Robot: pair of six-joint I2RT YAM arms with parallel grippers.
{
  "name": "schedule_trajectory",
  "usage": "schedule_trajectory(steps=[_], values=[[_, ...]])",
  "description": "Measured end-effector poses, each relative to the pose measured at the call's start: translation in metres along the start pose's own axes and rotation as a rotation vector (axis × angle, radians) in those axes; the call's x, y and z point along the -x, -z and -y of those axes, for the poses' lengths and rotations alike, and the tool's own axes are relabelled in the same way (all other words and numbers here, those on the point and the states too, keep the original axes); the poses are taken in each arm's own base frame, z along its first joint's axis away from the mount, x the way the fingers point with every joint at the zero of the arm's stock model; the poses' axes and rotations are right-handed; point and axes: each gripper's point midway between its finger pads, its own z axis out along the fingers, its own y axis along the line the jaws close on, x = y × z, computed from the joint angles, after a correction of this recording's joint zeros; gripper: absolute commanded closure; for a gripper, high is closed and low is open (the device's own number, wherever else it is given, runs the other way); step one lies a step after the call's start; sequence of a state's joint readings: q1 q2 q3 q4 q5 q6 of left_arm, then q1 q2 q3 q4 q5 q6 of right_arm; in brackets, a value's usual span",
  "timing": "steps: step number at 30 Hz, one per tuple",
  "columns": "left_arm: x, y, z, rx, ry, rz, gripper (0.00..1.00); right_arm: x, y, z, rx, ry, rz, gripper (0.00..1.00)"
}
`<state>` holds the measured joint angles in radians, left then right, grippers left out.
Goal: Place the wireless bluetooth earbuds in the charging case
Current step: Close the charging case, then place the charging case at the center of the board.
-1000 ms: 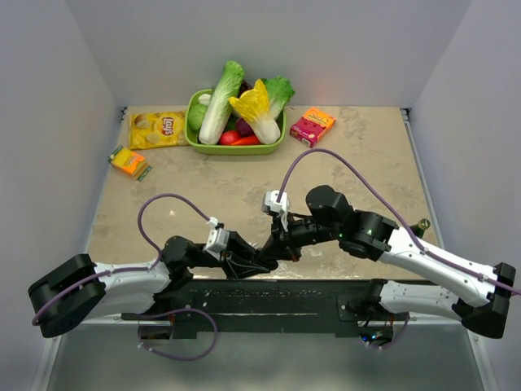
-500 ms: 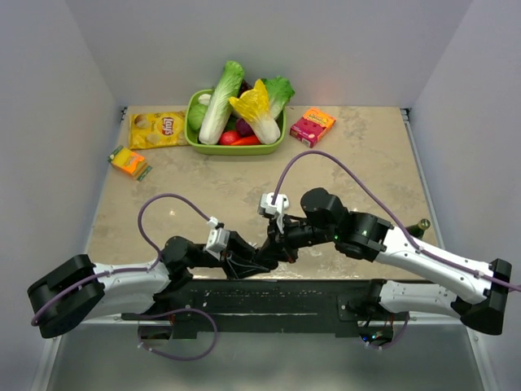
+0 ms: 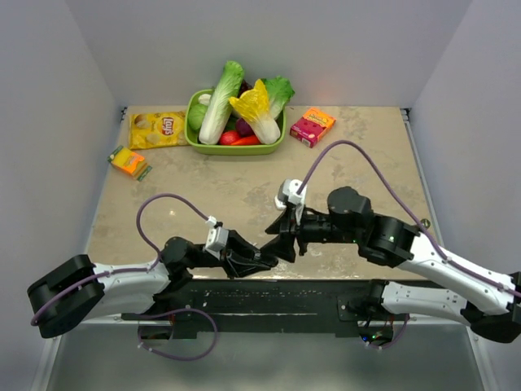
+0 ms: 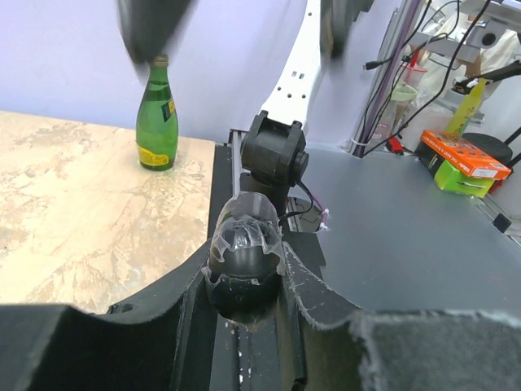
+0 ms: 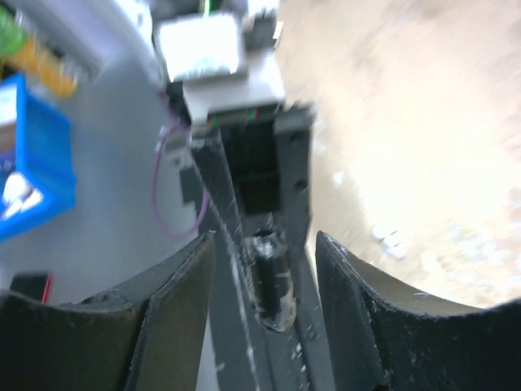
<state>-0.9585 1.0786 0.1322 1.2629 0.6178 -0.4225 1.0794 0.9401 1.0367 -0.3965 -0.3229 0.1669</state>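
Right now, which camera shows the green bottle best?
The left wrist view: the bottle stands upright on the table, label showing. In the top view only its tip peeks past the right arm. The right wrist view misses it.

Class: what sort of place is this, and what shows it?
Likely a robotics lab test cell: white walls box in the table, with toy-looking vegetables in a green bowl.

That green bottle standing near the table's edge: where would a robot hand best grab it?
Take the green bottle by its wide body, above the yellow label, coming in level from the side. It stands upright, its body round and tapering upward; a grip on the thin neck might tip it.
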Motion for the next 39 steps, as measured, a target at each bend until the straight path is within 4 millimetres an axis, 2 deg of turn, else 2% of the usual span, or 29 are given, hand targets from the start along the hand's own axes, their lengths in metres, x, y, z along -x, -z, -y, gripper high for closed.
schedule_trajectory(steps=[4, 8, 11, 14, 17, 21, 23, 25, 28, 30, 34, 39], values=[[-0.005, 0.003, 0.000, 0.004, 0.007, -0.007, 1.00, 0.034, 0.023, 0.010, -0.110, 0.029, 0.143, 0.49], [-0.011, 0.007, 0.000, 0.011, 0.018, -0.020, 1.00, 0.039, 0.031, 0.033, -0.247, 0.006, 0.191, 0.53], [-0.009, 0.007, 0.000, 0.018, 0.013, -0.012, 1.00, 0.022, 0.024, 0.049, -0.316, -0.021, 0.157, 0.53], [-0.005, 0.009, -0.004, 0.051, 0.006, 0.010, 1.00, -0.009, 0.008, 0.061, -0.341, -0.051, 0.073, 0.48], [0.002, 0.012, -0.020, 0.152, 0.009, 0.050, 1.00, -0.035, 0.000, 0.076, -0.405, -0.084, 0.014, 0.45], [-0.001, 0.023, -0.066, 0.402, 0.084, 0.065, 1.00, -0.057, 0.005, 0.100, -0.538, -0.135, 0.021, 0.43], [-0.006, 0.035, -0.103, 0.565, 0.163, 0.057, 1.00, -0.068, 0.008, 0.109, -0.585, -0.157, 0.029, 0.42], [-0.010, 0.054, -0.150, 0.737, 0.249, 0.052, 1.00, -0.078, 0.006, 0.115, -0.614, -0.172, 0.023, 0.42], [-0.021, 0.076, -0.203, 0.904, 0.359, 0.032, 1.00, -0.089, 0.001, 0.122, -0.642, -0.184, -0.004, 0.42], [-0.034, 0.088, -0.231, 0.986, 0.425, -0.001, 1.00, -0.094, -0.003, 0.125, -0.652, -0.192, -0.020, 0.42], [-0.062, 0.101, -0.266, 1.069, 0.515, -0.083, 1.00, -0.103, -0.010, 0.128, -0.657, -0.206, -0.040, 0.42], [-0.095, 0.119, -0.284, 1.132, 0.603, -0.166, 0.87, -0.107, -0.016, 0.129, -0.648, -0.210, -0.047, 0.41]])
